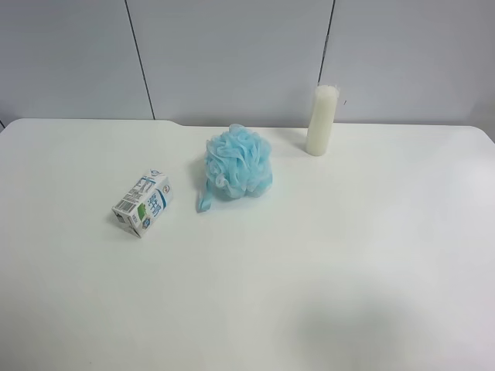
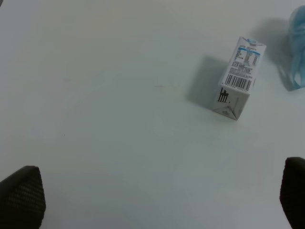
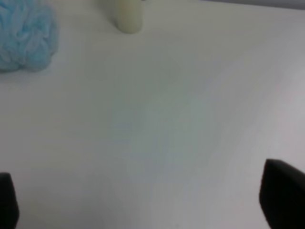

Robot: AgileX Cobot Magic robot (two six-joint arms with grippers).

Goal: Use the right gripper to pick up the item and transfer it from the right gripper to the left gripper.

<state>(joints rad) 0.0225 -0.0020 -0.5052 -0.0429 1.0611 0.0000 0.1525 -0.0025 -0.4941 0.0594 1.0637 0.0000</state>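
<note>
Neither arm appeared in the exterior high view, and each wrist view caught only dark fingertips at the frame corners. The right hand [image 3: 143, 198] was spread wide, its fingertips [image 3: 283, 193] cut off by the frame edge and blurred, over bare white tabletop [image 3: 181, 119]. The left hand [image 2: 157, 200] was likewise spread wide, holding nothing. The milk carton [image 1: 142, 202] lay on its side on the tabletop, just beside the light-blue bath pouf [image 1: 237, 164] but apart from it, its blue lettering too small to read. It lay well clear of the left hand and did not show in the right wrist view. A cream-white cylinder [image 1: 322, 120] stood upright near the pouf's far side, its top cropped in the right wrist view.
</note>
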